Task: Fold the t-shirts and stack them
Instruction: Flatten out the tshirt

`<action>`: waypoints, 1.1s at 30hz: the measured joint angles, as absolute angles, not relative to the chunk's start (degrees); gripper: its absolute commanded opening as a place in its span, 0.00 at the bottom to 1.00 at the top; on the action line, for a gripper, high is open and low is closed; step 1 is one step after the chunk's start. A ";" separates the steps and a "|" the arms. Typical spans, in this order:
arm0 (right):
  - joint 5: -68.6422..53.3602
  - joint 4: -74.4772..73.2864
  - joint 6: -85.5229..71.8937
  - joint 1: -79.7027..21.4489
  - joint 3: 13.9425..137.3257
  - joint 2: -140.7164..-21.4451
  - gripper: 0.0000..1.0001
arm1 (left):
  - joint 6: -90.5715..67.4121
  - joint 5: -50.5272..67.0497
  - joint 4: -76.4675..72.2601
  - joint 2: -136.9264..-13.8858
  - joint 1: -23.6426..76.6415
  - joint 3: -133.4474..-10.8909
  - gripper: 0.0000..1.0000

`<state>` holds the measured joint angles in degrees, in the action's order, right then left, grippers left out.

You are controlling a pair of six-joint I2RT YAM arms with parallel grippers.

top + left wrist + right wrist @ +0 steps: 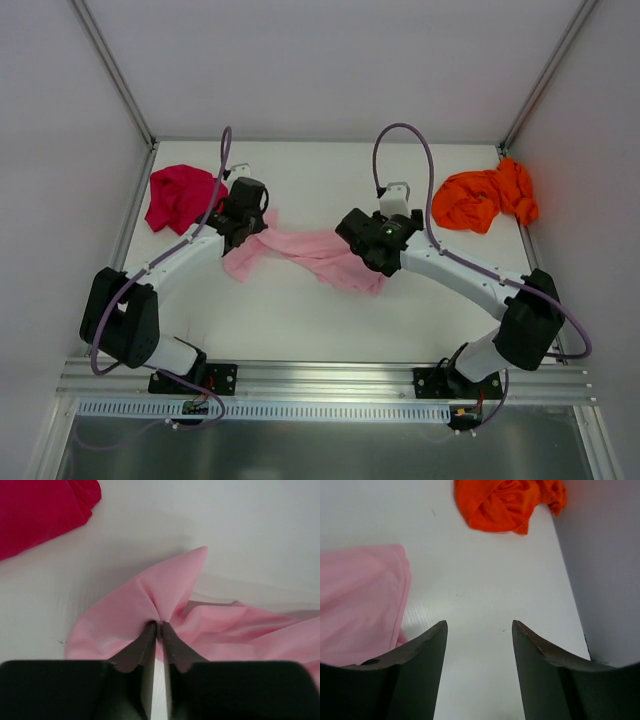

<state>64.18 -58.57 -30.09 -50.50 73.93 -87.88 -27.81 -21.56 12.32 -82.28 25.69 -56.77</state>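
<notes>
Left hand pinches pink t-shirt; magenta t-shirt, orange t-shirt lie well apart.

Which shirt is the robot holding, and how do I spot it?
On the white table, look at the middle. The pink shirt lies stretched there, one end pinched in the left jaws. It is pale; the red shirt far left and the orange shirt far right are bright and crumpled.

This is a robotics lab test cell: a white table boxed in by plain white panels on aluminium posts, with two cabled robot arms bolted to a metal rail.
</notes>
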 measured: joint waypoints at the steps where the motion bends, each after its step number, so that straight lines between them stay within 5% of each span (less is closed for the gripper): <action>1: 62.02 -56.53 -28.32 -50.50 72.31 -86.87 0.56 | -27.46 -21.61 12.32 -82.78 25.85 -56.77 0.56; 4: 53.41 -48.47 -22.57 -50.50 67.02 -82.13 0.54 | -27.20 -21.56 12.32 -83.68 26.72 -56.77 0.67; 5: 50.26 -45.93 -20.97 -50.57 65.04 -79.90 0.54 | -27.11 -21.58 12.27 -83.70 27.09 -56.77 0.80; 33: 22.65 -21.26 -15.57 -54.57 49.10 -78.15 0.55 | -30.72 -31.77 12.97 -79.53 37.45 -53.43 0.99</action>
